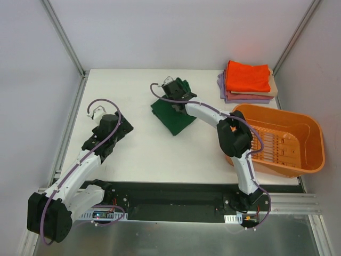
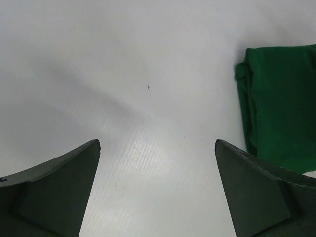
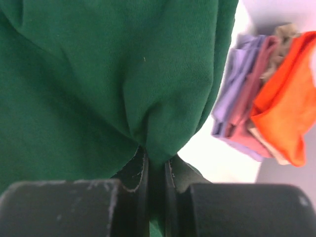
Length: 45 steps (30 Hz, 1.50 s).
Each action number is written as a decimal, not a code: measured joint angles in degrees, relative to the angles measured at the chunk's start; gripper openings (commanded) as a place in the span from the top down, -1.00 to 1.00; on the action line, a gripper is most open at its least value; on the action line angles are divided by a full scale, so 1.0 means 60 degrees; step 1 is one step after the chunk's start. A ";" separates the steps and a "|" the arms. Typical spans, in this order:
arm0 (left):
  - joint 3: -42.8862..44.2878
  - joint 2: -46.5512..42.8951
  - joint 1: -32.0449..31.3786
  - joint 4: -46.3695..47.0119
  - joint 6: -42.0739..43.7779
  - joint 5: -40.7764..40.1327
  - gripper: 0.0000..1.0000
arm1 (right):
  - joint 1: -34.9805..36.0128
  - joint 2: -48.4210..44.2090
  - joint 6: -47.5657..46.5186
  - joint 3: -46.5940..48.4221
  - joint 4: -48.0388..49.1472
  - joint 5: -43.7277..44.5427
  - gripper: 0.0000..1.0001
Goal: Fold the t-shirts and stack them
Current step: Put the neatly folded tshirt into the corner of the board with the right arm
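A dark green t-shirt (image 1: 171, 114) lies folded near the middle of the white table, also in the left wrist view (image 2: 279, 108) and filling the right wrist view (image 3: 98, 79). My right gripper (image 1: 177, 88) is at its far edge, shut on a pinch of the green cloth (image 3: 157, 158). At the back right sits a stack of folded t-shirts (image 1: 248, 82) with bright orange on top, then tan, pink and lavender; it shows beside the green cloth (image 3: 261, 98). My left gripper (image 1: 97, 113) rests open over bare table (image 2: 158, 143), left of the green shirt, holding nothing.
An orange plastic basket (image 1: 309, 154) stands at the right side of the table, beside the right arm's elbow (image 1: 234, 136). White walls and metal frame posts enclose the table. The arms' black base rail (image 1: 170, 200) runs along the near edge.
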 measured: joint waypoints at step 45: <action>0.0965 0.1457 0.0124 -0.0015 0.0018 0.0361 -0.98 | -0.3727 0.1585 -0.4284 0.4539 0.4889 0.3472 0.98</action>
